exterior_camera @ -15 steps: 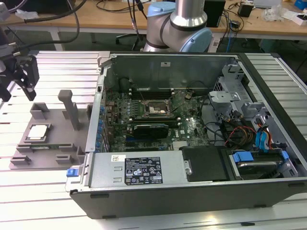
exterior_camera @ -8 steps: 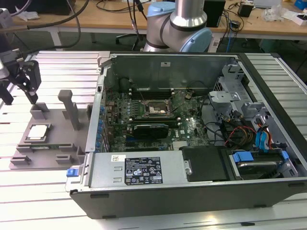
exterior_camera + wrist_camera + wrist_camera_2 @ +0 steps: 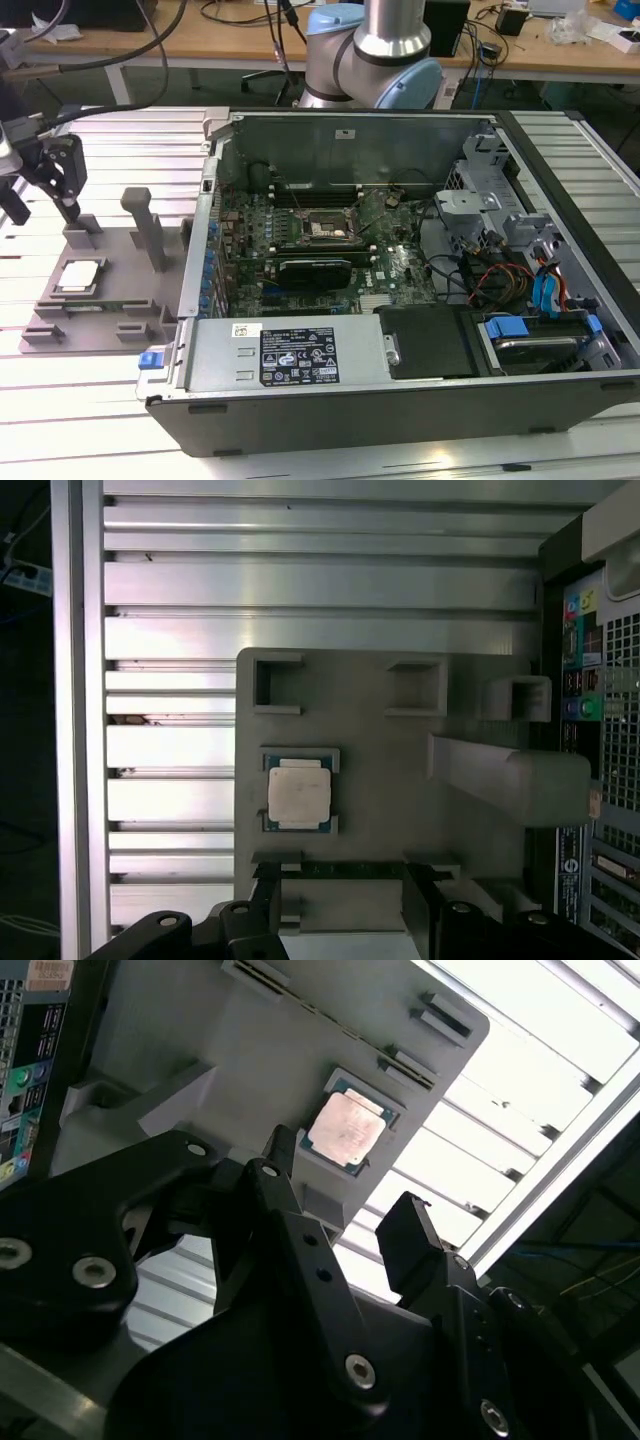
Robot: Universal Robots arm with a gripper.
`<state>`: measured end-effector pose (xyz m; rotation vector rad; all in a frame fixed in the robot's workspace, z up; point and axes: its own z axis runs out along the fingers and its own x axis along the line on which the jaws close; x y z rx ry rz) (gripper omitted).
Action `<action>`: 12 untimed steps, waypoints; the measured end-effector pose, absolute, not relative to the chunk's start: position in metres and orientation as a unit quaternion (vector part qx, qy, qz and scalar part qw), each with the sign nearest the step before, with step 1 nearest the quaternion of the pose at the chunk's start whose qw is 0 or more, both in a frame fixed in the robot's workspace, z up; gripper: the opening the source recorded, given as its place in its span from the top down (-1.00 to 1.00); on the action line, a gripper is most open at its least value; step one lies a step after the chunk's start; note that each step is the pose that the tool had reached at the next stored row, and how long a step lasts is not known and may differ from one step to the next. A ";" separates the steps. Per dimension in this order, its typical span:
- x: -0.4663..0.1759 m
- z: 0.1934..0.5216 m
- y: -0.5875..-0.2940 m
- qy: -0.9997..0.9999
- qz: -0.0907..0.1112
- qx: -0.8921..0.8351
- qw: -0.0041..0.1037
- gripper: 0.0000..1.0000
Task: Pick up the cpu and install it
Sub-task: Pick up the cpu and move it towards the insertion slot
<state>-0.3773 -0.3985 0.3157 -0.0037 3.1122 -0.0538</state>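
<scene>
I've got the end effector [image 3: 340,905] hanging part open and empty, the cpu [image 3: 299,792] lying flat below and just ahead of it in the grey fixture tray [image 3: 400,770]: light, stiff, slick-topped, probably delicate, best pinched by opposite edges.

No legible text (black label [image 3: 299,357] included)

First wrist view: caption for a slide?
Gripper open above the grey fixture tray, cpu lying in its recess, not yet grasped.
</scene>
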 end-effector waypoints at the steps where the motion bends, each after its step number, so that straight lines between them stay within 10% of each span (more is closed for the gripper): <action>1: -0.379 0.315 -0.398 1.000 -0.017 -0.001 0.014 -0.20; 12: -0.379 0.307 -0.398 1.000 -0.017 -0.001 0.014 -0.20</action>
